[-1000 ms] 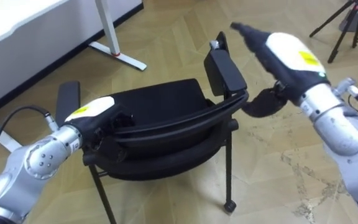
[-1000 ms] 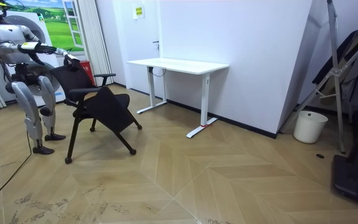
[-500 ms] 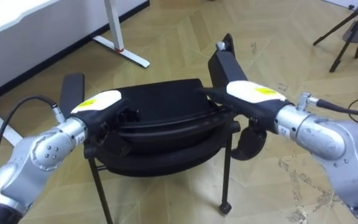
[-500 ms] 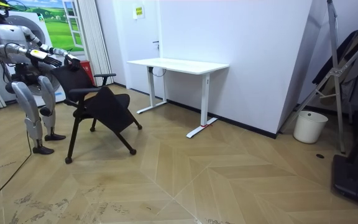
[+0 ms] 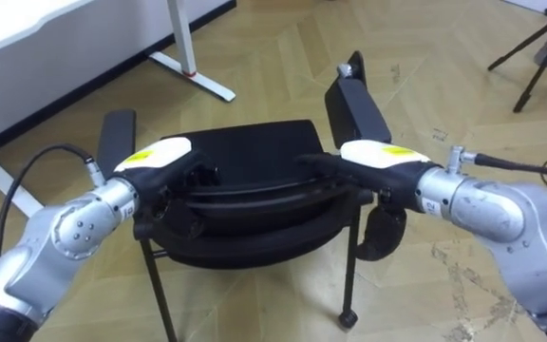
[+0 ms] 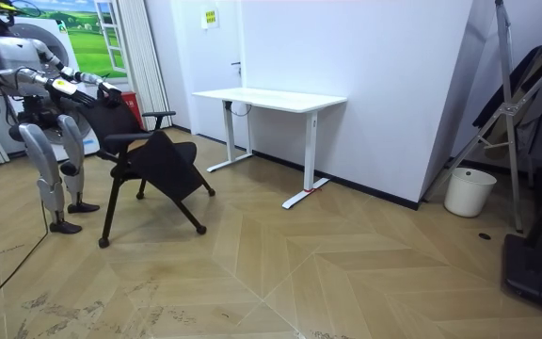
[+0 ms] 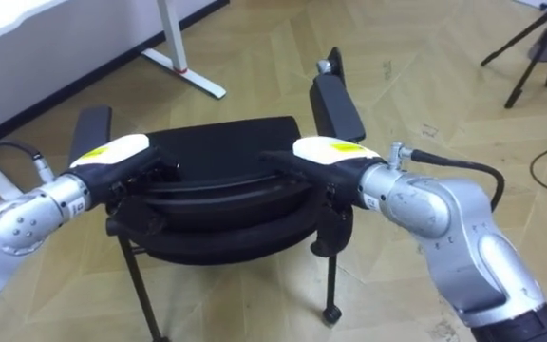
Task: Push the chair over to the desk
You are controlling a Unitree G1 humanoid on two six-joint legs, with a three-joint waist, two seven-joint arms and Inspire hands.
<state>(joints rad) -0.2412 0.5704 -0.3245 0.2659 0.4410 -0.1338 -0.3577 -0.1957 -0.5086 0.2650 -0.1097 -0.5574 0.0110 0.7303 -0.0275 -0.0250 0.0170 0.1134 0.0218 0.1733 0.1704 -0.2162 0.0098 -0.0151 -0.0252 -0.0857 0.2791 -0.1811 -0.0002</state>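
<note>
A black chair (image 5: 245, 152) with two armrests stands right in front of me, seen from behind its backrest (image 5: 254, 198). My left hand (image 5: 155, 157) lies on the left end of the backrest's top edge, its dark fingers curled over the rim. My right hand (image 5: 373, 155) rests on the right end of the same edge, below the right armrest (image 5: 354, 109), with its fingers spread wide open around the rim. In the room view I stand behind the chair (image 6: 158, 160) at the room view's left, both arms reaching onto it.
A white desk (image 6: 271, 97) stands by the wall beyond the chair; its leg and foot (image 5: 193, 76) are just ahead to the left. A tripod (image 5: 539, 47) stands at the far right. A white bin (image 6: 469, 191) is across the room. Open wooden floor lies ahead.
My right hand came down from above the right armrest and settled on the backrest's top edge. The left hand has kept its place. The chair stands where it did.
</note>
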